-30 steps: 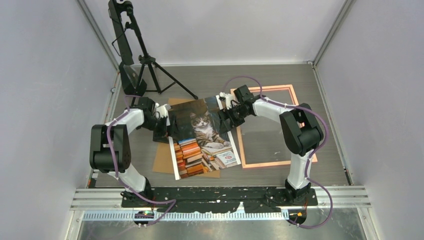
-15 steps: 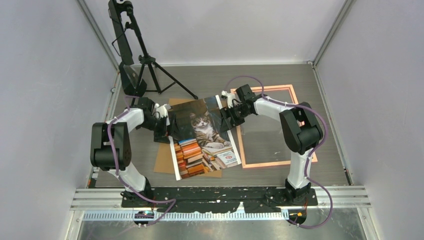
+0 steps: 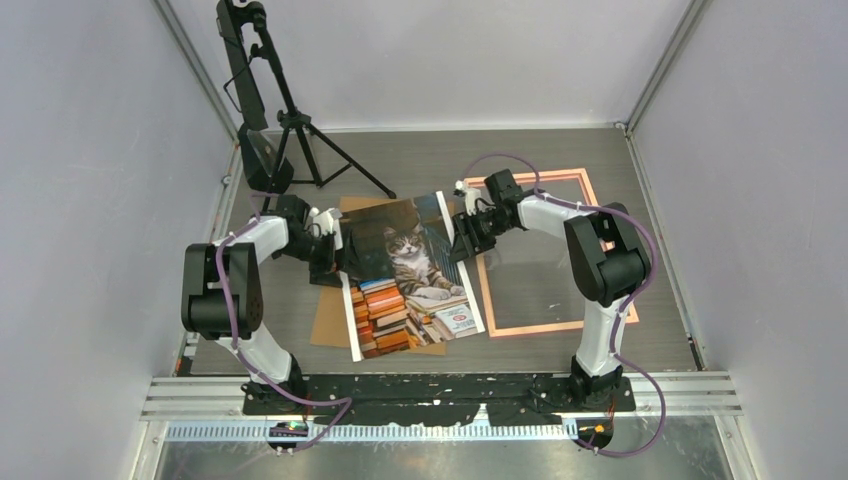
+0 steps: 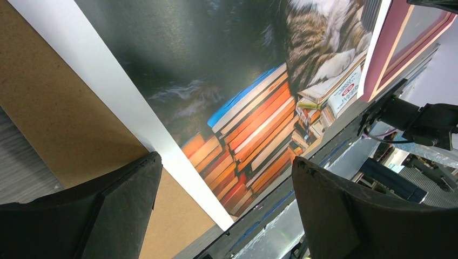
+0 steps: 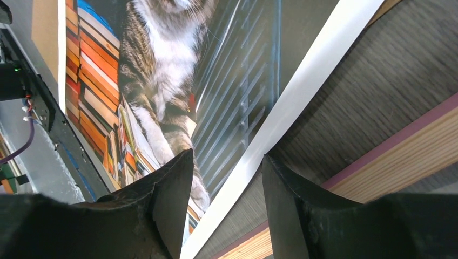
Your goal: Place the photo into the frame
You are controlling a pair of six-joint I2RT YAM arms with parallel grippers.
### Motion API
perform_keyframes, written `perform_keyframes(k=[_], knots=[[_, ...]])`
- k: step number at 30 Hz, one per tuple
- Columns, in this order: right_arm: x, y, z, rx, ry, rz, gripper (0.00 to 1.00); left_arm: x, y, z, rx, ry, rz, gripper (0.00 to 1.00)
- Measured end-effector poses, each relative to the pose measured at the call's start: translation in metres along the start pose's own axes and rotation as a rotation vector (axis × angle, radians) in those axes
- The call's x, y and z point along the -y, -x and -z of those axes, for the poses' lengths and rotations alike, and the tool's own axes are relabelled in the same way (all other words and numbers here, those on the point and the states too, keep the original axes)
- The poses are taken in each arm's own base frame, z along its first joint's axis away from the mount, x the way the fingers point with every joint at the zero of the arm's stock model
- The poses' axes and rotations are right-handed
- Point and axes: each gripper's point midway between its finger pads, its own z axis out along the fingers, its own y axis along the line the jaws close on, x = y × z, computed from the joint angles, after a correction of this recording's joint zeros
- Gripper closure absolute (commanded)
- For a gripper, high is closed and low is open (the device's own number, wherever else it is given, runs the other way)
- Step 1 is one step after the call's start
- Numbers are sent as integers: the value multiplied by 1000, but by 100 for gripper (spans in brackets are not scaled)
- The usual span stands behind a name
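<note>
The photo (image 3: 405, 270), a tabby cat among stacked books, lies flat on the brown backing board (image 3: 325, 322) at mid table. The salmon-pink frame (image 3: 535, 328) lies flat just right of it. My left gripper (image 3: 335, 250) is open at the photo's left edge; in the left wrist view (image 4: 227, 183) its wide-apart fingers straddle the white border of the photo (image 4: 216, 70) over the board (image 4: 59, 118). My right gripper (image 3: 462, 235) is closing at the photo's right edge; in the right wrist view (image 5: 229, 178) the photo's white border (image 5: 291, 113) runs between the fingers, beside the frame rail (image 5: 389, 156).
A black tripod with a camera (image 3: 290, 120) stands at the back left. Grey walls close in the table on three sides. The arms' black base rail (image 3: 430, 395) runs along the near edge.
My right gripper has shifted a little to the right, towards the frame, and the photo's right side has crept slightly right with it. The left arm has hardly moved.
</note>
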Motion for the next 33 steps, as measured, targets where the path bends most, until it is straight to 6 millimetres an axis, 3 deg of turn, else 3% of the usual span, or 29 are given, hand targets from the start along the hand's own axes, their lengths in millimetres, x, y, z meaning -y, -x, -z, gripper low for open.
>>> perform_keyframes(k=[15,33], knots=[[-15,-5,7,-1,129,-29,49,0,0,0,0,0,1,5],[4,-19,18,-77,-21,-6,48,0,0,0,0,-1,1,5]])
